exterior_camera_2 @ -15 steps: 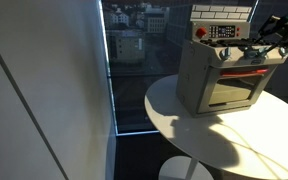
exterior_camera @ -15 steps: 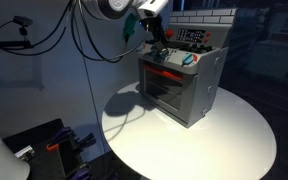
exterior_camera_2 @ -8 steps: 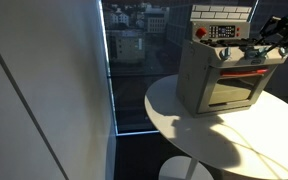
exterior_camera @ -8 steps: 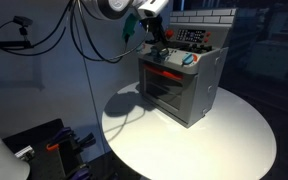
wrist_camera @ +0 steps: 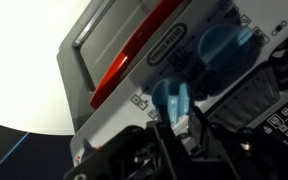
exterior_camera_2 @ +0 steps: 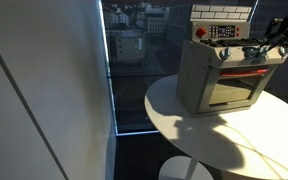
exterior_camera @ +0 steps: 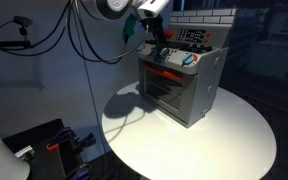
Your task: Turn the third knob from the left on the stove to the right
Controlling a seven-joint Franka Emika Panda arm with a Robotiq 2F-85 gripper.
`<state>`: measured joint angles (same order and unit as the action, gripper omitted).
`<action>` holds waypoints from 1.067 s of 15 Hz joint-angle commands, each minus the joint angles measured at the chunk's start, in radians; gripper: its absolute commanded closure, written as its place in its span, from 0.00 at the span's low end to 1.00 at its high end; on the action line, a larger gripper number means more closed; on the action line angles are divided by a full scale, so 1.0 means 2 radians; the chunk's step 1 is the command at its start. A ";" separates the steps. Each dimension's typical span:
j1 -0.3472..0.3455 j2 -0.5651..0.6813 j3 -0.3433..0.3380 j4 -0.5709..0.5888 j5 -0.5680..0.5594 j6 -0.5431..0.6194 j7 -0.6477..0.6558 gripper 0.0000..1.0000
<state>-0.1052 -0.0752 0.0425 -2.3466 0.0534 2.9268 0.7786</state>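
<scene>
The small grey-silver toy stove [exterior_camera: 181,88] with a red bar across its windowed door stands on a round white table in both exterior views [exterior_camera_2: 216,78]. My gripper [exterior_camera: 157,46] is at the stove's top front edge by the knob row, and it also shows in an exterior view [exterior_camera_2: 268,41]. In the wrist view my gripper [wrist_camera: 176,121] has a finger on each side of a teal knob [wrist_camera: 170,98] and is closed on it. A second teal knob [wrist_camera: 220,48] sits beside it. The red bar [wrist_camera: 134,55] runs just below the knobs.
The round white table [exterior_camera: 239,135] has bare surface in front of and beside the stove. The brick-patterned back panel [exterior_camera_2: 222,12] rises behind the stove top. A window and wall [exterior_camera_2: 44,90] stand close by. Cables [exterior_camera: 84,40] hang from the arm.
</scene>
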 commanded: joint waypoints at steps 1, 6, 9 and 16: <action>0.001 -0.009 -0.001 -0.008 0.005 0.009 -0.003 0.97; 0.001 -0.011 -0.002 -0.010 0.004 0.008 -0.003 0.97; 0.001 -0.014 -0.002 -0.011 0.004 0.001 0.001 0.97; -0.005 -0.032 -0.002 -0.018 0.002 -0.022 0.033 0.98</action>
<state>-0.1069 -0.0935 0.0394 -2.3605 0.0534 2.9177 0.8039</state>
